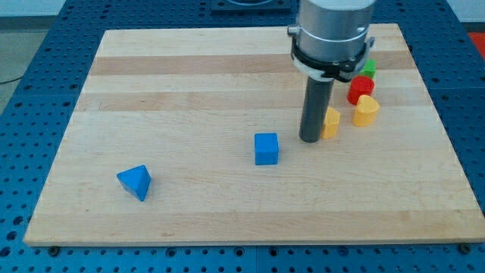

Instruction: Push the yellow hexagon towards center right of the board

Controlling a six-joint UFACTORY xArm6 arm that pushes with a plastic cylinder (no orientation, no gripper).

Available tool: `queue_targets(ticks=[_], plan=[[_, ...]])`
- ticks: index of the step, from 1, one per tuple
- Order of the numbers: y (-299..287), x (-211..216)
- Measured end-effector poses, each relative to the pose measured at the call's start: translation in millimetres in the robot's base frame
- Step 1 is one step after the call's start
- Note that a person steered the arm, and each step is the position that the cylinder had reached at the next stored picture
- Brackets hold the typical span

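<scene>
Yellow hexagon (331, 122) sits right of centre, touching my tip (310, 139) on its left. No fingers; bare rod. Risk: pushing on jams it into yellow block (366, 111).

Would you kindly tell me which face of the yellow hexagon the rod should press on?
Press its left face, coming from the view's left, where my tip sits against the yellow hexagon. It is upright with flat sides, and the centre right lies rightward.

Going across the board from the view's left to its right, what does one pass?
Blue triangle → blue cube → my tip, touching the left side of the yellow hexagon → a second yellow block. The red and green blocks overlap, so I leave them out.
</scene>
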State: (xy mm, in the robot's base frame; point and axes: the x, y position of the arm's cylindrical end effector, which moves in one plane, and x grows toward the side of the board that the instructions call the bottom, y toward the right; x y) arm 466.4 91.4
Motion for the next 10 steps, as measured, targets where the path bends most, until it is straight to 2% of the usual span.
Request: queue_targets(ticks=[1,2,5,8,9,10], plan=[[-36.0,0.3],[-43.7,-12.7],[-19.1,-31.7],[25.5,-20.1],[18.8,-18.7],[17.9,-35.3]])
